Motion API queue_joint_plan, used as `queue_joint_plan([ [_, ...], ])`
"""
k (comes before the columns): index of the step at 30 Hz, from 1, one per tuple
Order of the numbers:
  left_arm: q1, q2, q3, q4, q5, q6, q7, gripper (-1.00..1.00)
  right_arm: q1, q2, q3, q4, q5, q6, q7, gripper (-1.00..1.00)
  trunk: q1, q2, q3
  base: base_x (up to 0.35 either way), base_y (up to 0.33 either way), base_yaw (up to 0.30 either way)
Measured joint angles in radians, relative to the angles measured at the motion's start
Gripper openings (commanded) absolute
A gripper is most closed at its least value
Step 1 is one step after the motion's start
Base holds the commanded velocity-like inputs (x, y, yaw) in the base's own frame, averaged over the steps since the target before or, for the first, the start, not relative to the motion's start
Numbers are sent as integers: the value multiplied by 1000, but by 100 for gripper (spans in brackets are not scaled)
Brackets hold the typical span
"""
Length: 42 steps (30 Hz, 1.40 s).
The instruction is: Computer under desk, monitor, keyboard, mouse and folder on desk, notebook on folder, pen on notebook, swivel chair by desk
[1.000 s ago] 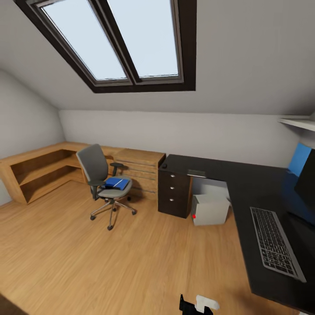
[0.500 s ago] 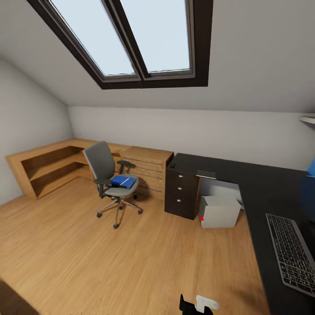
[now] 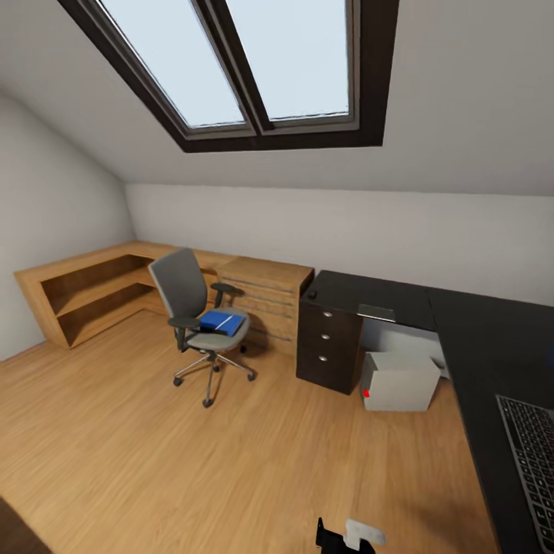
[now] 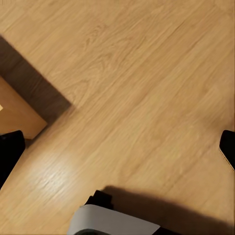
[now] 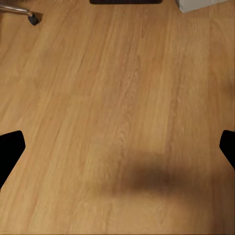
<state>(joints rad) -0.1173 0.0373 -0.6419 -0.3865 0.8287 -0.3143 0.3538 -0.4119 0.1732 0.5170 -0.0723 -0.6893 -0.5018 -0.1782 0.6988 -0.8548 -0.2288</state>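
Much bare floor (image 3: 231, 462) beside desk (image 3: 477, 338).

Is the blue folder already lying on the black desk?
No, the folder lies on the seat of the swivel chair, which stands on the wooden floor apart from the desk.

My left claw (image 4: 117, 144) hangs with both fingers spread wide, one dark fingertip (image 4: 10, 149) at each picture edge, nothing between them. My right claw (image 5: 117, 147) is likewise spread wide and empty, fingertips (image 5: 10, 149) apart. Both point downward.
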Motion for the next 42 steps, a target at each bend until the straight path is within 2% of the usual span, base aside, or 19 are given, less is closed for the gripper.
queue_joint_plan([
  [11, 0, -1, 0, 0, 0, 0, 0, 100, 0, -10, -8, -2, -12, 3, -4, 100, 0, 0, 0, 321, 0, 1],
  [12, 0, -1, 0, 0, 0, -1, 0, 100, 0, -16, -12, -2, -20, 3, -5, 100, 0, 0, 0, 322, 0, 0],
  [13, 0, -1, 0, 0, -1, -1, 0, 100, 0, -28, -17, -3, -47, 2, -4, 100, 0, 0, 0, 322, 0, 0],
  [14, 0, -1, 0, 0, -1, -1, 0, 100, 0, -29, -13, -2, -48, 2, -3, 100, 0, 0, 0, 322, 0, 0],
  [24, 0, 0, 0, 0, 0, 0, 0, 100, 0, -30, -1, -1, -43, -3, 0, 100, 0, 0, 0, 322, 0, 0],
  [31, 0, 0, 0, 0, 0, -1, 0, 100, 0, -28, -1, -1, -10, -3, 0, 100, 0, 0, 0, 322, 0, 0],
  [42, 0, 0, 0, 0, 0, -1, 0, 100, 0, -28, 0, -1, -6, -3, 0, 100, 0, 0, 0, 322, 0, 0],
])
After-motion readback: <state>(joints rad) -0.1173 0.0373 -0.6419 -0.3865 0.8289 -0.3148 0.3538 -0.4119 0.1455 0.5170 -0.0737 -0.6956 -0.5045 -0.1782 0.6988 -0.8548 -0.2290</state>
